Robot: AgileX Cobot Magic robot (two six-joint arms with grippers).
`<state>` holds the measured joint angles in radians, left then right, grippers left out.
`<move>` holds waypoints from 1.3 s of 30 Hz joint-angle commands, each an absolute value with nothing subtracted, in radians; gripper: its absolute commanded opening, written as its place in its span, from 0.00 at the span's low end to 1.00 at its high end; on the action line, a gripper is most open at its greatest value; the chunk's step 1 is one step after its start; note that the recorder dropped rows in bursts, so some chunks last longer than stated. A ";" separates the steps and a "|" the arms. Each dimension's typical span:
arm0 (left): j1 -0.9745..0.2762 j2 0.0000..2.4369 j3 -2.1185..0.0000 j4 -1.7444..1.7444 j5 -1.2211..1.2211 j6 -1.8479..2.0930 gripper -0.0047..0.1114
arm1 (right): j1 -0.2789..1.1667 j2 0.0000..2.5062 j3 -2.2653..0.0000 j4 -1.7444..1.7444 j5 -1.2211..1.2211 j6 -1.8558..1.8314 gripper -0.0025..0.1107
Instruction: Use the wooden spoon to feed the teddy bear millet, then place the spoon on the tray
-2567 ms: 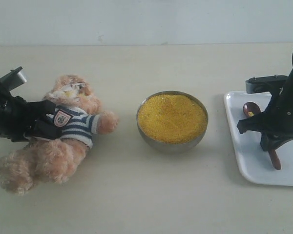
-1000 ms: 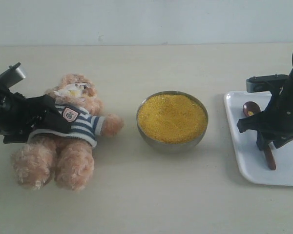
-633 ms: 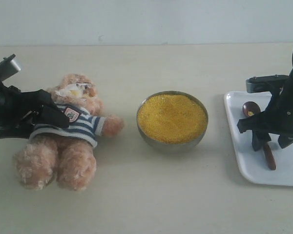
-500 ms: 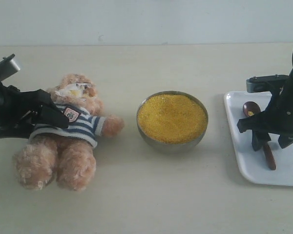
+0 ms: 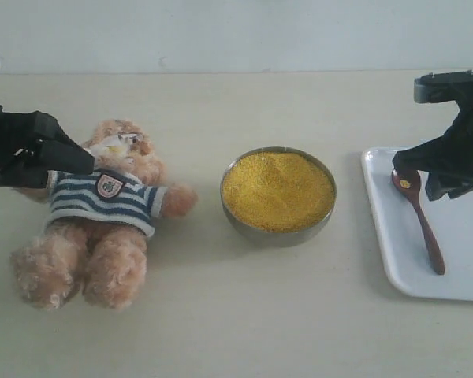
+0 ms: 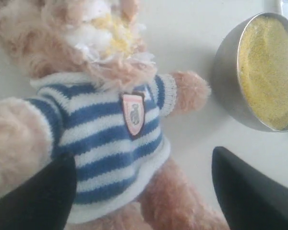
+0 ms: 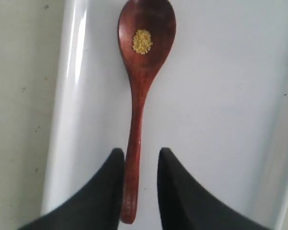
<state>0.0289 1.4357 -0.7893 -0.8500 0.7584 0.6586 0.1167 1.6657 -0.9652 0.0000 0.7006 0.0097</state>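
Observation:
The teddy bear (image 5: 102, 220) lies on its back at the left, with yellow grains on its muzzle (image 6: 113, 33). My left gripper (image 5: 77, 161) hovers open at its shoulder; the wrist view looks down between the wide-apart jaws of that gripper (image 6: 143, 153) onto the striped shirt. The millet (image 5: 277, 191) fills the metal bowl (image 5: 276, 234) in the middle. On the white tray (image 5: 465, 260) at the right lies the wooden spoon (image 5: 419, 219). My right gripper (image 5: 414, 179) hangs open above it. In the right wrist view the spoon (image 7: 139, 105) lies free below the gripper (image 7: 140, 151).
The bowl's edge with millet (image 6: 269, 72) shows beside the bear's arm in the left wrist view. A few grains (image 7: 142, 41) sit in the spoon's bowl. The tray's rim (image 7: 67, 96) borders the beige tabletop (image 5: 244, 315). A pale wall (image 5: 236, 31) closes the back.
The left gripper opened, released the bear and drew back to the left; the bear settled flat. The right gripper rose off the spoon handle, leaving the spoon lying on the tray.

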 commanded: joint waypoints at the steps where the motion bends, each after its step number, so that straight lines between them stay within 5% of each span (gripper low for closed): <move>1: 0.029 1.373 -0.792 -0.845 0.760 0.639 0.52 | 0.109 1.579 -0.970 0.000 0.696 0.016 0.14; 5: 0.029 1.304 -0.792 -0.845 0.760 0.639 0.25 | 0.109 1.491 -0.970 0.055 0.677 -0.012 0.02; 8: 0.029 1.251 -0.792 -0.840 0.760 0.646 0.08 | 0.109 1.419 -0.970 0.128 0.655 -0.059 0.02; 21: 0.029 1.011 -0.792 -0.811 0.740 0.628 0.07 | 0.109 1.149 -0.970 0.225 0.621 -0.111 0.02; 39: 0.029 1.011 -0.792 -0.796 0.734 0.623 0.07 | 0.109 1.157 -0.929 0.217 0.610 -0.141 0.02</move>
